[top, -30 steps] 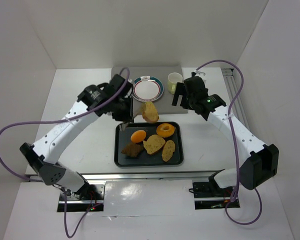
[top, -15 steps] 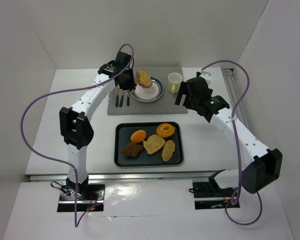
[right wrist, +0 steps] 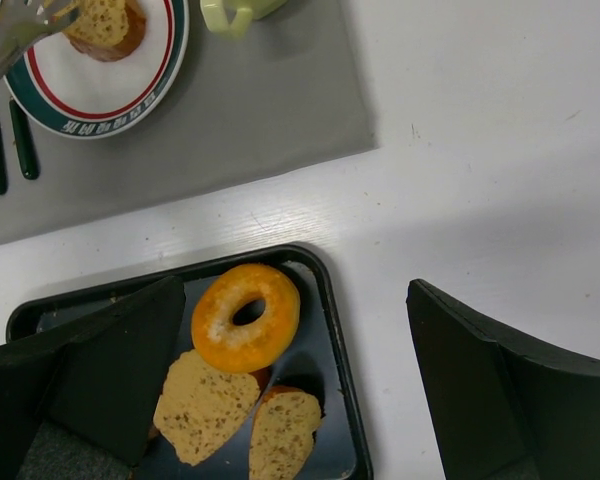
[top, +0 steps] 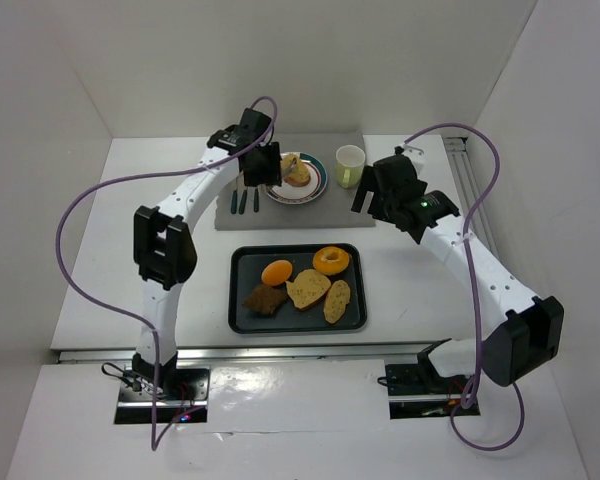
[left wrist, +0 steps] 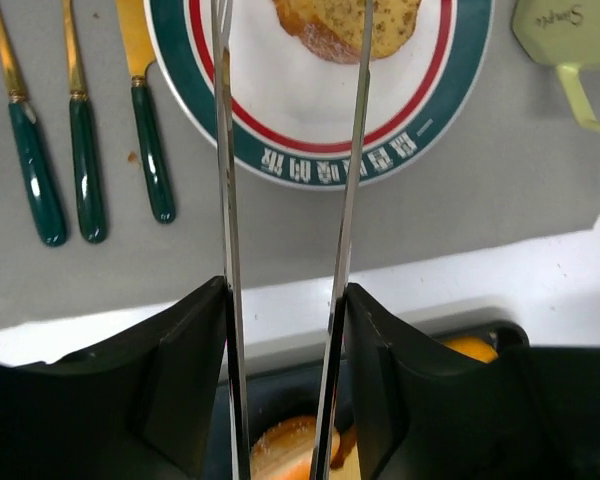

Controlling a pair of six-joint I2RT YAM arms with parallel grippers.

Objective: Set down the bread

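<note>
One slice of bread [top: 297, 172] lies on the white plate with a red and green rim [top: 316, 187] at the back; it shows at the top of the left wrist view as well [left wrist: 350, 20]. My left gripper [top: 270, 165] [left wrist: 285, 300] grips metal tongs [left wrist: 227, 200], whose blades stand spread over the plate, the right blade crossing the slice. Two more bread slices [top: 307, 288] [top: 337, 300] rest on the black tray [top: 242, 300]. My right gripper [top: 365, 195] [right wrist: 295, 390] hangs open and empty above the tray's right edge.
On the tray also sit a glazed ring doughnut [top: 331, 260], an orange round piece [top: 277, 272] and a dark brown chunk [top: 265, 299]. A grey mat [top: 340, 208] carries the plate, a pale green cup [top: 349, 163] and green-handled cutlery [top: 243, 200].
The left arm swung from above the tray back to the plate, carrying a bread slice in the tongs. The tongs have spread and the slice now lies on the plate.
</note>
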